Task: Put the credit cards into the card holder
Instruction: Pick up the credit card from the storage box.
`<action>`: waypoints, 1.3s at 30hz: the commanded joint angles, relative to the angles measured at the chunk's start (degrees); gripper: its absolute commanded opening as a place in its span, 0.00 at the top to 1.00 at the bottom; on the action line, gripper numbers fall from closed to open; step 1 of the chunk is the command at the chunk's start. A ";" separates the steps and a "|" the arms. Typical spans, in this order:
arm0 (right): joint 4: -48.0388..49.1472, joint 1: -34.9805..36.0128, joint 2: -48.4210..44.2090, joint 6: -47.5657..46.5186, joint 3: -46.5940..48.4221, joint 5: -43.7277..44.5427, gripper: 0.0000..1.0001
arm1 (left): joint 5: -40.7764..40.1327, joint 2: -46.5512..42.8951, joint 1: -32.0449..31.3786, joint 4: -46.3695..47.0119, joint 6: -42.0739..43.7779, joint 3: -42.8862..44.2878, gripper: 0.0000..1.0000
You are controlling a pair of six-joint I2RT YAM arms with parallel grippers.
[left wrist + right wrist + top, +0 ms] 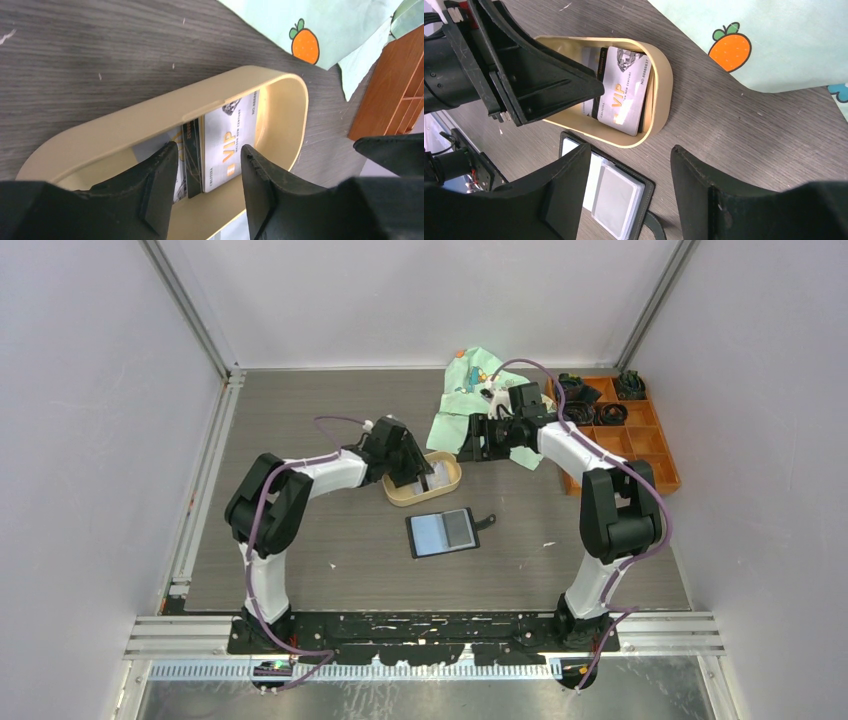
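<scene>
left tool (207,152) hangs open over the tan tray (150,112) holding the credit cards (227,145); right tool (630,152), also open, hovers near the unfolded card holder (616,197) on the table (724,110).

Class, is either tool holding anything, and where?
Nothing is held. The left tool hangs open over the silver VIP plastic card in the tan oval tray; the right tool is open.

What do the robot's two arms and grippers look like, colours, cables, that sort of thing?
The left arm and right arm both have white link shells between black joint housings. A purple cable runs along each, looping free near the wrist. The left gripper and right gripper are matte black, each with two wedge-shaped fingers tapering to blunt tips. No legible markings.
</scene>
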 commanded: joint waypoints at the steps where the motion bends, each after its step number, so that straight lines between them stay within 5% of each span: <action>1: 1.98 -0.78 -3.39 0.49 0.02 -1.80 0.35 | -0.64 1.81 0.18 0.26 -1.33 3.03 0.50; 11: 2.03 -1.28 -3.88 0.77 -0.14 -2.84 0.35 | 6.28 3.07 0.21 13.08 -3.15 0.78 0.52; 23: 2.02 -1.86 -3.89 0.99 -0.19 -3.47 0.36 | 11.44 2.20 0.32 28.63 -6.09 -3.25 0.68; 33: 2.18 -2.24 -3.85 1.43 -0.24 -4.03 0.36 | 15.64 5.71 0.06 29.89 -7.29 -0.63 0.71; 39: 2.38 -2.45 -4.13 1.65 -0.41 -4.48 0.36 | 15.04 7.55 -0.37 24.24 -5.95 1.60 0.64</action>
